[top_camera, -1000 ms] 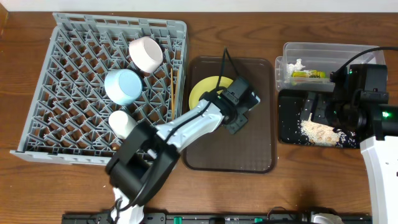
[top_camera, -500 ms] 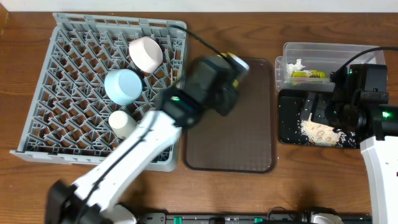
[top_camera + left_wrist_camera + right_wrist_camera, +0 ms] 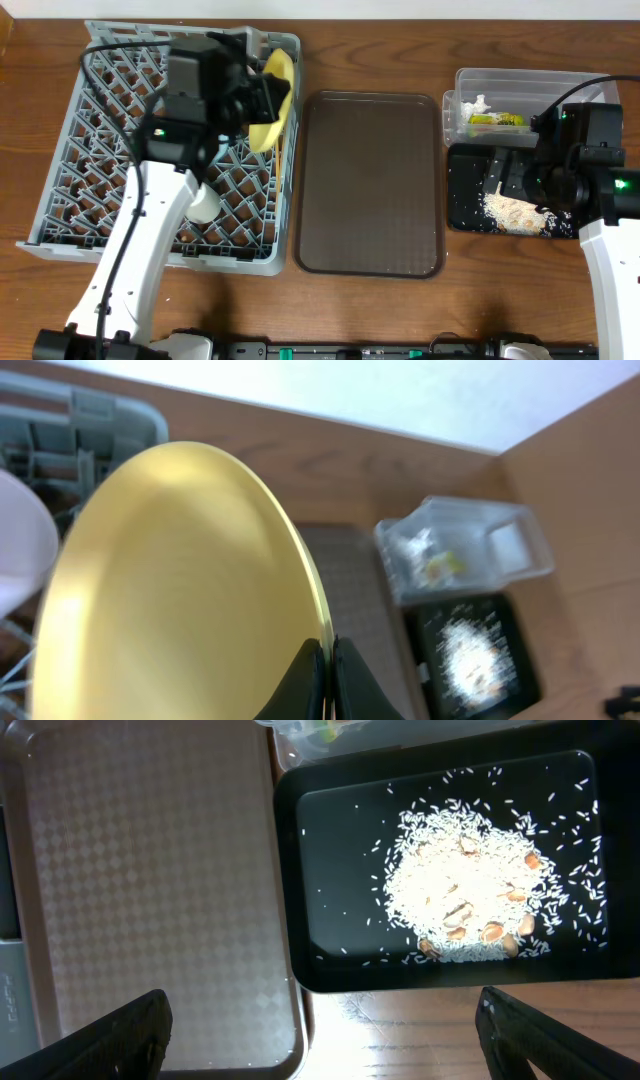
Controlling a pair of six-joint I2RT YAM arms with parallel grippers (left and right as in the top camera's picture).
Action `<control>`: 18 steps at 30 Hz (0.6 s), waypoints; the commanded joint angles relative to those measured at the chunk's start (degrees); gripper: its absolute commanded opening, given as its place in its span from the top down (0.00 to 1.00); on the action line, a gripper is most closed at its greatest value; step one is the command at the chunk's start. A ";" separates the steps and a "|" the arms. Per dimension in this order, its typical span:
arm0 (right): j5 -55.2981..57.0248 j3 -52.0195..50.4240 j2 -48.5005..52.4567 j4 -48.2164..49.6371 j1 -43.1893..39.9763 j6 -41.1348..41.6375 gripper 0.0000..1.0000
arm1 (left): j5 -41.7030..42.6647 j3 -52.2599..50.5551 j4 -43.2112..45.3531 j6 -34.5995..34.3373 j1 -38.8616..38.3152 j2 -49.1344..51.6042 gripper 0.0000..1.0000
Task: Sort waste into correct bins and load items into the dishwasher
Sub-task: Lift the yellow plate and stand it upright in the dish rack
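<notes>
So, overhead: left gripper (image 3: 262, 98) pinches the plate (image 3: 275, 100) on edge, tilted, over the right rear corner of the rack (image 3: 100, 190). Cup (image 3: 206, 204) lies in the rack, near its front. Right gripper (image 3: 505, 180) hangs over the black tray (image 3: 462, 188), far right of the rack. Left wrist: jaws pressed together on the plate rim, rack corner behind. Right wrist: jaws spread wide above the rice (image 3: 460, 890), holding nothing.
</notes>
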 commanded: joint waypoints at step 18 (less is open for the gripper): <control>0.33 0.90 -0.42 -0.04 -0.24 0.00 0.05 | 12.63 -0.13 1.99 -11.69 4.24 5.68 0.94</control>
